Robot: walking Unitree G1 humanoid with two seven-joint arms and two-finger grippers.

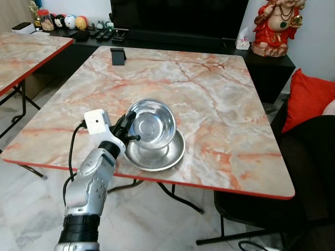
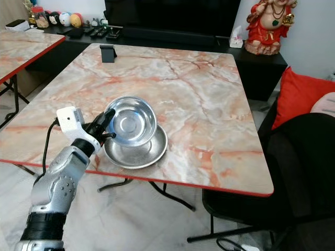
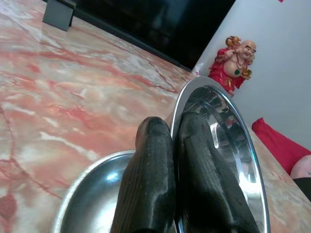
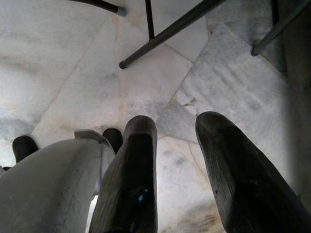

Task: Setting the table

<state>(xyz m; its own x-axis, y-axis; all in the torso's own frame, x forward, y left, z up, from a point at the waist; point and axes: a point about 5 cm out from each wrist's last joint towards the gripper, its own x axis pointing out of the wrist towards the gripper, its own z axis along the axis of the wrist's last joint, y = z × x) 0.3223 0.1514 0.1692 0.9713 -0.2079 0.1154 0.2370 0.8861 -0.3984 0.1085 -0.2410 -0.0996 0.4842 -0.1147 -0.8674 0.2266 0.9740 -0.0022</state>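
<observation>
A steel bowl is tilted up on its edge over a flat steel plate near the front edge of the marble table. My left gripper is shut on the bowl's rim, one finger inside and one outside, as the left wrist view shows with the bowl and the plate below it. My right gripper hangs open over the floor, with nothing between its fingers.
A small black stand sits at the table's far left. A second marble table is on the left. A red statue stands on the dark cabinet behind, and a dark chair with a red cushion is on the right.
</observation>
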